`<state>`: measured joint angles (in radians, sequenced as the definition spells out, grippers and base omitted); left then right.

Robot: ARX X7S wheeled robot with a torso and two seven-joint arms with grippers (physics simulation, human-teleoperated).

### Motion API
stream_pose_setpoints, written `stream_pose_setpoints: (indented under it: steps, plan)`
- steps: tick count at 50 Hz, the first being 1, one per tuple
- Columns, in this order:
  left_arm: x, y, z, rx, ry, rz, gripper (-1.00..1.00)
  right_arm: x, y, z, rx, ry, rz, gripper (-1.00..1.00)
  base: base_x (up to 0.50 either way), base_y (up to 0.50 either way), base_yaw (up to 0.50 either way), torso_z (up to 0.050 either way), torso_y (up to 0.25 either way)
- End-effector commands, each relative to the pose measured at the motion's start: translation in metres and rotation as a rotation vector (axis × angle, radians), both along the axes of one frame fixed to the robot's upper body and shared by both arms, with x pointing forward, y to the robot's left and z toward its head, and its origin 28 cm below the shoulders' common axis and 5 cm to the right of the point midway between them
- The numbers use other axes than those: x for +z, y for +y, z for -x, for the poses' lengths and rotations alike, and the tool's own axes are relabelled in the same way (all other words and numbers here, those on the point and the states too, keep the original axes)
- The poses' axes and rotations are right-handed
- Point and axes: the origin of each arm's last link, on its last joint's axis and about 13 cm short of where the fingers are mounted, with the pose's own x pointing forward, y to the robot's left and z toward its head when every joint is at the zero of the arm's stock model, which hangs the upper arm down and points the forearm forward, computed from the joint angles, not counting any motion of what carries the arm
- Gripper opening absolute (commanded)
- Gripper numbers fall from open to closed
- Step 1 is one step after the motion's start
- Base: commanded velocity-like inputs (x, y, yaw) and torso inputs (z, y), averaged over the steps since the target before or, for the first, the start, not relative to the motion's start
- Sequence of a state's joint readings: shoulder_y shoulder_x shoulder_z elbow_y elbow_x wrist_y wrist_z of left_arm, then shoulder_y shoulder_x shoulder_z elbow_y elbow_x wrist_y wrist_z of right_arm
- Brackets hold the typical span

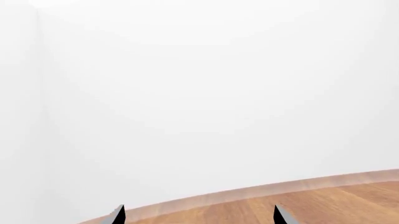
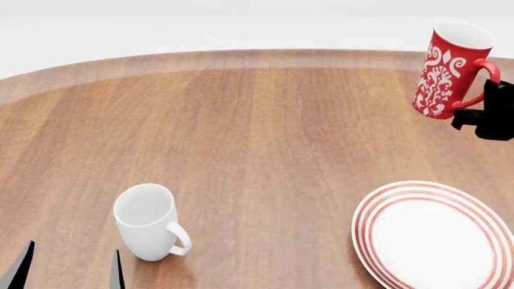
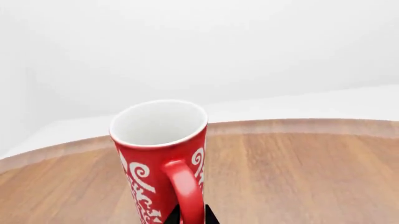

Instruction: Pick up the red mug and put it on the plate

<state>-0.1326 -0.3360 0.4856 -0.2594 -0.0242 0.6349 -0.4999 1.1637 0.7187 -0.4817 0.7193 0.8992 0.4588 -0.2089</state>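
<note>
You've got the right pincer (image 2: 470, 108) clamped on the red mug's (image 2: 446, 69) handle, lifted off the counter (image 2: 257, 138) to clear the plate (image 2: 434, 238), left pincer (image 2: 68, 268) spread empty.

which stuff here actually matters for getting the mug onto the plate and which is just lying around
Part of the job:
- red mug, held by its handle, tilted, lifted off the table
- right gripper, shut on the handle
- plate, bare, on the table nearer the robot than the mug

Just lying about:
- white mug, upright
- left gripper, open, idle
</note>
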Motion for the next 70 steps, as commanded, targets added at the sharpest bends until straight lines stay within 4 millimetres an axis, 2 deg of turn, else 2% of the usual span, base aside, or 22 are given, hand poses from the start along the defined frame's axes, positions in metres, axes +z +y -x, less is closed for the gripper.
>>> stream_pose_setpoints:
  steps: [1,16,25,38,70]
  plan:
    - [0.0,0.0,0.0,-0.002,-0.001,-0.002,1.0,-0.009,-0.007,0.004,-0.031,-0.006,-0.004,-1.0,0.0,0.0,0.0,0.0,0.0]
    - [0.0,0.0,0.0,-0.005,-0.005,-0.004,1.0,-0.018,-0.001,0.015,-0.008,-0.111,0.053,-1.0,0.0,0.0,0.0,0.0,0.001]
    - [0.0,0.0,0.0,-0.005,-0.004,-0.004,1.0,-0.026,-0.001,0.013,-0.004,-0.129,0.088,-1.0,0.0,0.0,0.0,0.0,0.0]
    - [0.0,0.0,0.0,-0.005,-0.004,-0.004,1.0,-0.045,-0.003,0.011,-0.033,-0.068,0.129,-1.0,0.0,0.0,0.0,0.001,0.0]
    - [0.0,0.0,0.0,0.01,0.009,0.009,1.0,-0.063,-0.011,0.019,-0.084,-0.005,0.17,-1.0,0.0,0.0,0.0,0.0,0.0]
